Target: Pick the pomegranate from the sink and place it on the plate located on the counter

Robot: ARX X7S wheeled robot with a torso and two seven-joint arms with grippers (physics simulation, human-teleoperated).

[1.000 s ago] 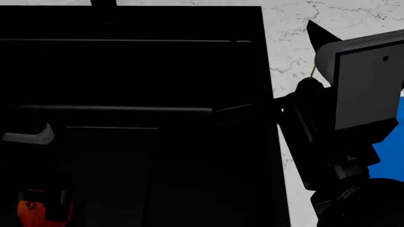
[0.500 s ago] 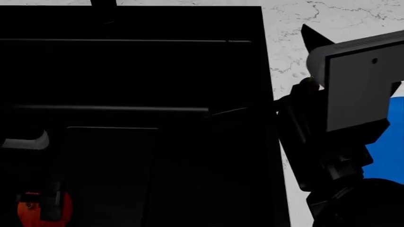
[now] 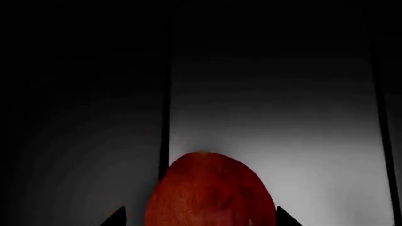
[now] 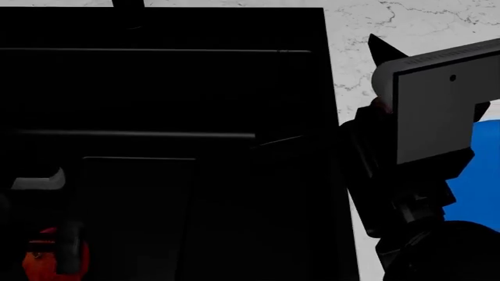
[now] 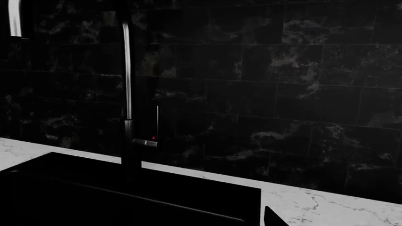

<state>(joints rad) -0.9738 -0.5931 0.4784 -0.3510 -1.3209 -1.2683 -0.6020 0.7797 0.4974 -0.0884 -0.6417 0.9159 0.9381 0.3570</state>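
The red-orange pomegranate (image 4: 39,263) lies at the near left of the black sink (image 4: 195,88). In the left wrist view the pomegranate (image 3: 210,190) fills the space between the two dark fingertips (image 3: 116,219) of my left gripper (image 3: 199,219). The gripper is open and straddles the fruit, with a sliver of gap on one side. My right gripper (image 5: 197,220) hovers over the sink's right rim. One of its fingertips (image 5: 273,217) shows against the counter (image 5: 326,207); the other is lost against the black basin. Nothing is between its fingers. The blue plate (image 4: 480,175) is half hidden behind my right arm.
A tall faucet (image 5: 127,94) rises behind the sink before a dark tiled wall. White marble counter (image 4: 367,35) runs along the sink's right side. My right arm's grey camera block (image 4: 437,105) covers much of that strip. A small dark red bit of the arm's wiring peeks out beside it.
My left arm has sunk a little lower around the pomegranate, which stays in place. My right arm has drifted slightly left and down in the head view.
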